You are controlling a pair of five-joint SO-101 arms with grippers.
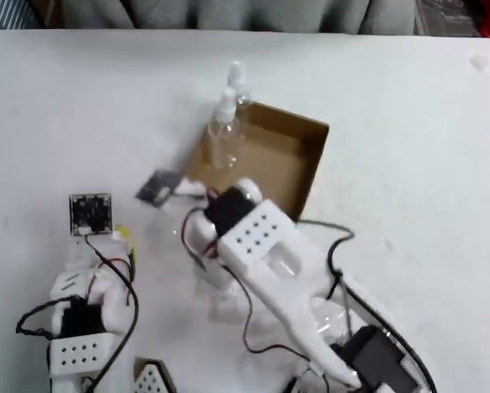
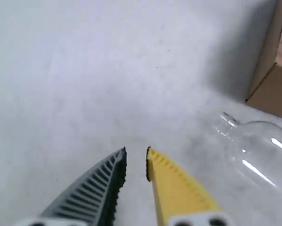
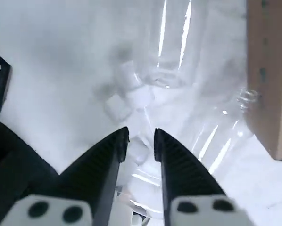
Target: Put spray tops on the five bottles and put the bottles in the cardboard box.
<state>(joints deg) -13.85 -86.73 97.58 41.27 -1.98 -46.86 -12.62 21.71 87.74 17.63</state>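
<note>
Already one capped bottle (image 1: 225,139) and a second capped bottle (image 1: 238,82) stood upright together at the far corner of the cardboard box (image 1: 290,160); you could not tell whether they were inside it or just beside it. An uncapped bottle (image 2: 259,150) lay on its side on the worktop (image 1: 409,123) near the box's outer wall, its open neck turned toward your left claw (image 2: 136,151). That claw hung low over bare worktop just beside the bottle. Its grey and yellow fingers were only narrowly parted, with nothing between them. Your right claw (image 3: 141,132) was also narrowly parted and held nothing you could make out. It hovered over more clear bottles (image 3: 216,141) and a few loose spray tops (image 3: 131,96) lying close to the box wall. From above, your right arm (image 1: 261,246) stretched alongside the box, while your left arm (image 1: 81,327) sat well apart from it.
</note>
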